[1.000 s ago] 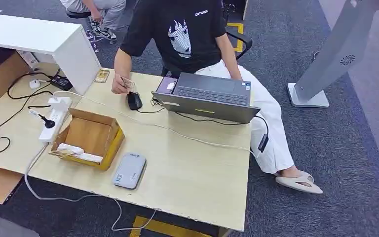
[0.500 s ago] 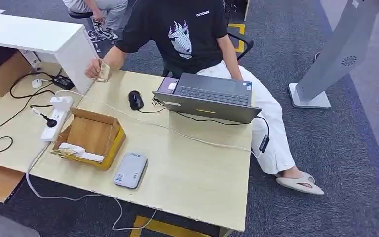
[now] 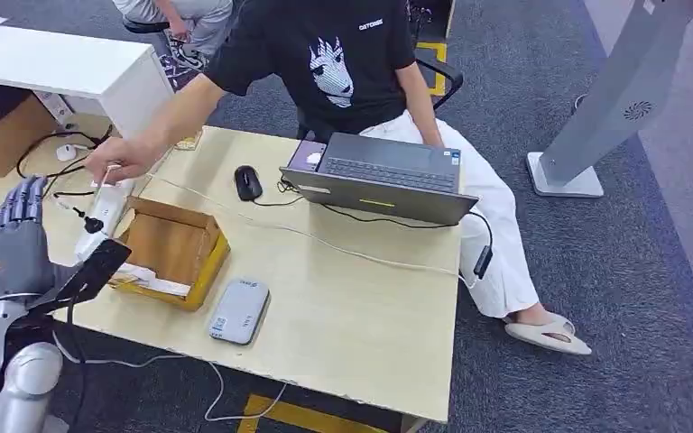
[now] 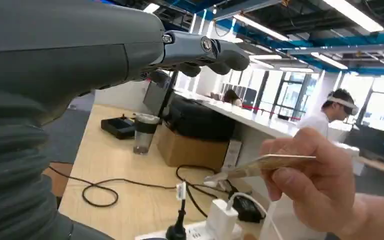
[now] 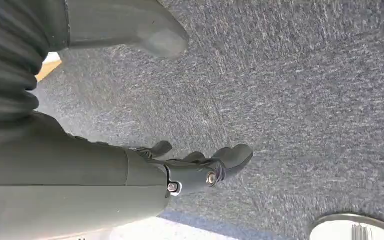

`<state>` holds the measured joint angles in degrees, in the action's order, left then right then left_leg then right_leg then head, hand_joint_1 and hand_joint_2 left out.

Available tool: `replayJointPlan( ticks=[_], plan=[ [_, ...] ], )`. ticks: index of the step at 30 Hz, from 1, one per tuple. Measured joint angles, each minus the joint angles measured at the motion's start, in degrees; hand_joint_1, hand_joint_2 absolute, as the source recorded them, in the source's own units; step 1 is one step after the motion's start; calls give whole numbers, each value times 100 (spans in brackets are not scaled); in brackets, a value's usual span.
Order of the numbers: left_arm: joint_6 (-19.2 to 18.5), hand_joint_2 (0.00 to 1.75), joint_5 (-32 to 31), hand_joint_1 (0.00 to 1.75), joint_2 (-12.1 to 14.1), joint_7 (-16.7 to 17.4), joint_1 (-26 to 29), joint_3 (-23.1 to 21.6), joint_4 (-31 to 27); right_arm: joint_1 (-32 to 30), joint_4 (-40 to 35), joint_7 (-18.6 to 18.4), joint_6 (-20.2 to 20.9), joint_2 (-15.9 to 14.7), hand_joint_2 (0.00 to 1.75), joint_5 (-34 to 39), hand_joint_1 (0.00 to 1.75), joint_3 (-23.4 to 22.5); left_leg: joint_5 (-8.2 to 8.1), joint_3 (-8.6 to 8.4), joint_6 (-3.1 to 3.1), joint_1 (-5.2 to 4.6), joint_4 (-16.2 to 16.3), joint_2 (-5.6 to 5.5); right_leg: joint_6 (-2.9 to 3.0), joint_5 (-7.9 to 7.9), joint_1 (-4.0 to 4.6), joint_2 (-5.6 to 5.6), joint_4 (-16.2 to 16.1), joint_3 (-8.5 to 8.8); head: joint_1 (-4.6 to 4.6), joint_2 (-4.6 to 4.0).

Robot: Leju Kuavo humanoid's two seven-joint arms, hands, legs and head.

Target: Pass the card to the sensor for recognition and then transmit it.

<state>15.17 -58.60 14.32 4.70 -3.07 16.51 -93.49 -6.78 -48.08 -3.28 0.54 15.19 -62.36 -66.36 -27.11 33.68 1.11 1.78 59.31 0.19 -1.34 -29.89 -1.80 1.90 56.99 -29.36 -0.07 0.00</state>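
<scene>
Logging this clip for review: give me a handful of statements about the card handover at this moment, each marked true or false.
1. The person's hand holds the card out toward the left robot hand. True.
2. The left robot hand already grips the card. False: it is raised with fingers apart and holds nothing; the card is pinched in the person's fingers.
3. The grey card reader lies on the table beside the cardboard box. True.
4. The right robot hand is over the table. False: it hangs over grey carpet, holding nothing.
5. The laptop is closed. False: it stands open.
</scene>
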Motion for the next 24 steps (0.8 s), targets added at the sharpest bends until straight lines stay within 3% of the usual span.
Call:
replayJointPlan(
  ticks=[8, 9, 10, 24],
  plan=[
    [-55, 175, 0, 0, 22, 42, -150, -451, 337, 0, -59, 85, 110, 31, 175, -85, 0, -120, 0, 1, 0, 1, -1, -1, 0, -1, 1, 1, 0, -1, 2, 0],
    [-59, 175, 6, 12, 20, 42, -153, -494, 361, 0, -61, 107, 112, 31, 175, -88, 0, -123, 0, 2, 0, 1, -1, 0, 0, -1, 1, 0, 0, -2, 2, 0],
    [-72, 175, 22, 175, 17, 42, -155, -534, 381, 0, -66, 112, 114, 31, 175, -88, 0, -125, 0, 2, 0, 1, -1, 0, 0, -1, 1, 0, 0, -2, 2, 0],
    [-135, 175, 153, 175, 13, -19, -121, -691, 488, 0, -72, 164, 127, 35, 175, -92, 0, -125, 0, 3, 0, 1, -1, 0, 0, -2, 1, 1, 1, -3, 2, 0]
  ],
)
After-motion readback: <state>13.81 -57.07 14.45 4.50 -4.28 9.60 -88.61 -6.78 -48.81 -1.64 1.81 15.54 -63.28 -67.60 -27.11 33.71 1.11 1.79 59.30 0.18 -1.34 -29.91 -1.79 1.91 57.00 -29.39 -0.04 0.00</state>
